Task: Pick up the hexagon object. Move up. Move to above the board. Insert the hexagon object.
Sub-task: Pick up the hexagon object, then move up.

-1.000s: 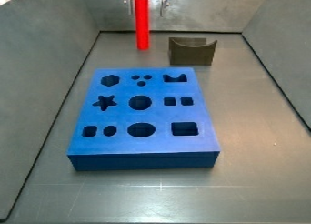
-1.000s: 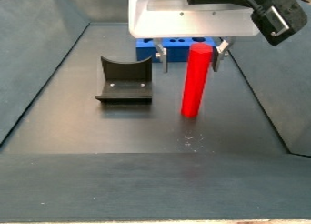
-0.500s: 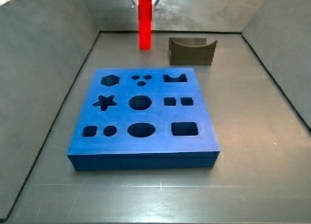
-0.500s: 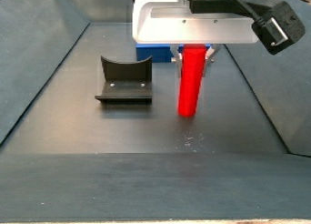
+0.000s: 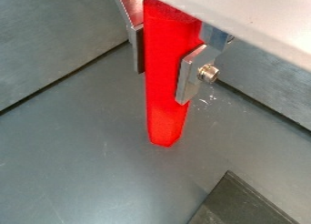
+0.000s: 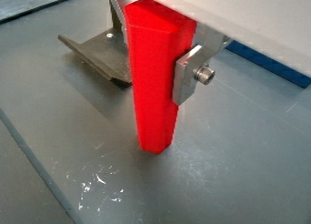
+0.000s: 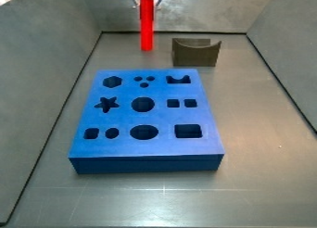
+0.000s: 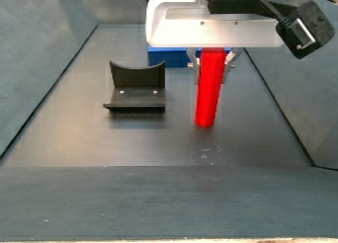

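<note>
So I read this as the first step, the pick-up, with the grip made but the lift not clearly begun. Going left to right in a side view, the fixture [image 8: 134,86] sits on the grey floor to the left, well apart from the rod [image 8: 209,87], which stands upright near the middle under the white wrist housing. The gripper [image 8: 211,59] is down over the rod's upper part.

In both wrist views I see the silver finger plates [image 5: 195,71] pressed flat against opposite faces of the rod [image 5: 165,77], so I take the gripper to be clamped on it. The rod's lower end looks to be at or just off the floor; I cannot tell which from these views.

From the far side view, the board [image 7: 148,120] lies flat in the middle of the tray, with the rod [image 7: 146,21] behind it at the back wall and the fixture [image 7: 196,52] to the rod's right. The hexagon hole [image 7: 113,82] is at the board's back left corner.

My next move should be a straight rise, high enough for the rod's lower end to clear the board's top, before carrying it over that hole. I would watch that the rod stays vertical in the grip, since a tilt would spoil the insertion.
</note>
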Motion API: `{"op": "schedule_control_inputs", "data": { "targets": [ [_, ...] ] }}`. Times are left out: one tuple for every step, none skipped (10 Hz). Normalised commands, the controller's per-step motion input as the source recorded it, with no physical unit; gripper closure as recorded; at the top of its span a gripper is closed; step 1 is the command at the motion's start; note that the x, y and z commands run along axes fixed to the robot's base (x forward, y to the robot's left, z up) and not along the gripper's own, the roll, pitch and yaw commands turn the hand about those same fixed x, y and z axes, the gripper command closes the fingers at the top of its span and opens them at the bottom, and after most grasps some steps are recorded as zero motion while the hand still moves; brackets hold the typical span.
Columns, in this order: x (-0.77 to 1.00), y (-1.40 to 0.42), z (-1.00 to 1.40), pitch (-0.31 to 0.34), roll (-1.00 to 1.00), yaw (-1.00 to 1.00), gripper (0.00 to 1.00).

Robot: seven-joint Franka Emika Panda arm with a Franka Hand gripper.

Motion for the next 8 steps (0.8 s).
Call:
{"op": "schedule_control_inputs", "data": {
  "targets": [
    [0.0, 0.0, 0.0, 0.0, 0.0, 0.0, 1.0],
    [0.0, 0.0, 0.0, 0.0, 0.0, 0.0, 1.0],
    [0.0, 0.0, 0.0, 0.0, 0.0, 0.0, 1.0],
    [0.0, 0.0, 0.0, 0.0, 0.0, 0.0, 1.0],
    [0.0, 0.0, 0.83, 0.0, 0.0, 0.0, 1.0],
    [-0.06, 0.03, 0.82, 0.019, 0.0, 0.01, 1.0],
    [-0.08, 0.02, 0.69, 0.036, 0.0, 0.0, 1.0],
    [-0.05, 0.01, 0.54, 0.036, 0.0, 0.0, 1.0]
  ]
}}
